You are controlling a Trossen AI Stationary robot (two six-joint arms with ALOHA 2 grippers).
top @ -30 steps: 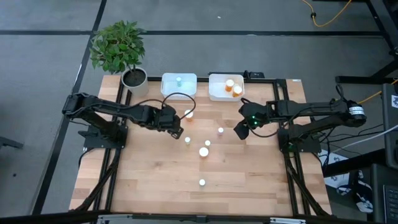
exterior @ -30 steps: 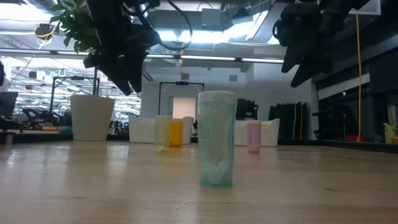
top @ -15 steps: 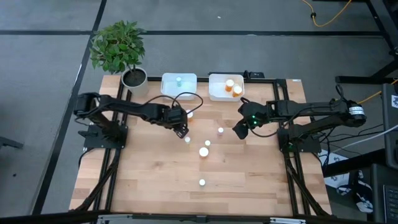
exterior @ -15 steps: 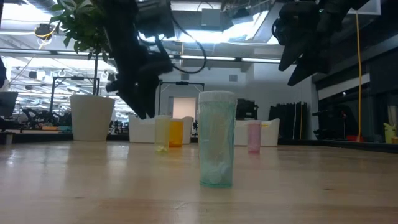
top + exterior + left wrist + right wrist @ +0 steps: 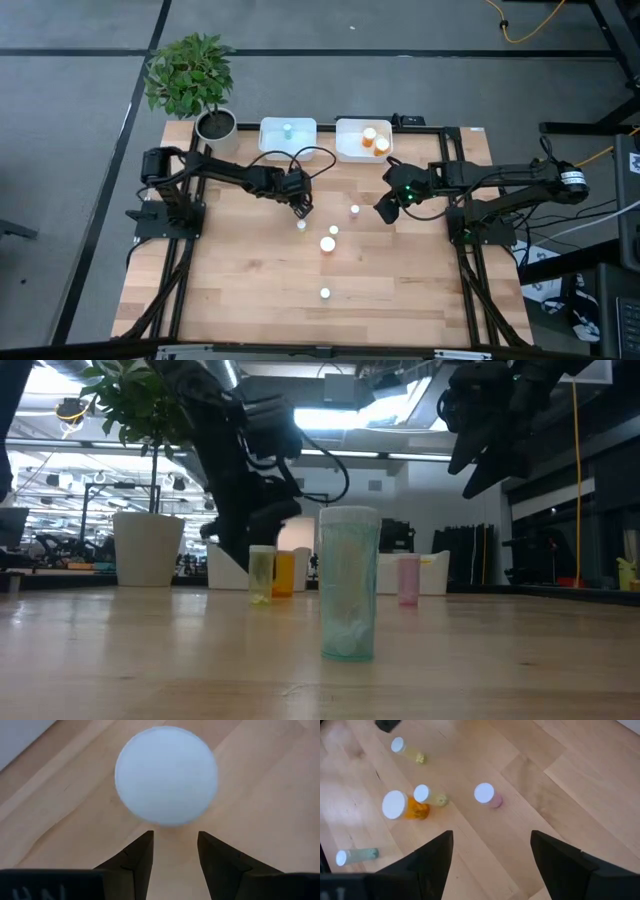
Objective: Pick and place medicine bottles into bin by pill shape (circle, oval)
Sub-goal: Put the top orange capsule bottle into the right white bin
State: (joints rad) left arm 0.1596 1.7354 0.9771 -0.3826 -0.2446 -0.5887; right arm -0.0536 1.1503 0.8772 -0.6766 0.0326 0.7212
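Medicine bottles (image 5: pixel 327 243) upright on wood-plank counter (image 5: pixel 240 280); left hand (image 5: pixel 302 209) fingers apart above one cap, right hand (image 5: pixel 384 212) apart, hovering.

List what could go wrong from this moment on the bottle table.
1. The left gripper hangs over a white-capped bottle with fingers set narrower than the cap; coming down like this, it may strike the cap and tip the bottle.
2. A yellowish bottle and an orange bottle stand close together with others; an arm reaching in could knock a neighbour.
3. The right gripper, open, waits above the table near the pink bottle.
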